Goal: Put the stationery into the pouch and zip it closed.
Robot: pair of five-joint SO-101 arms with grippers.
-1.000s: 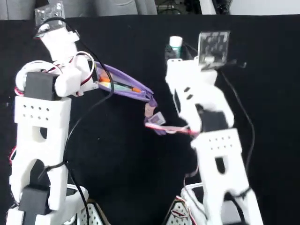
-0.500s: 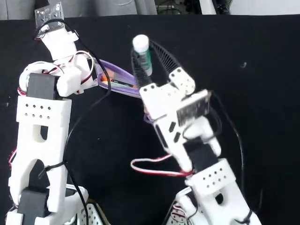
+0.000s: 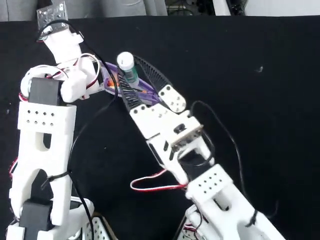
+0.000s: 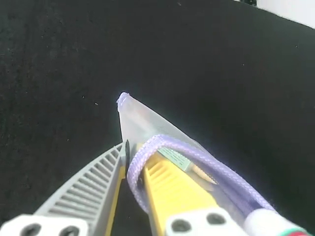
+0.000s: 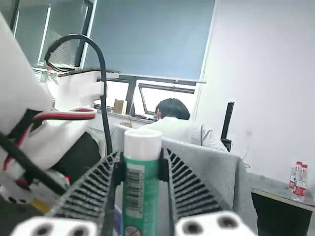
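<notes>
Glue stick (image 3: 127, 66) clamped in right jaws above pouch (image 4: 140, 123); left jaws pinch pouch.

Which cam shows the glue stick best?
Right wrist view: the glue stick is close up, clamped in the right gripper. High view shows it small, white cap up, above the pouch. Left wrist view catches perhaps its end, at the corner.

One pouch (image 4: 142, 125), one glue stick (image 3: 127, 66), one table (image 3: 260, 110). Two grippers: left gripper (image 4: 134, 157), right gripper (image 5: 141, 162). Contents of pouch too hidden to count.
</notes>
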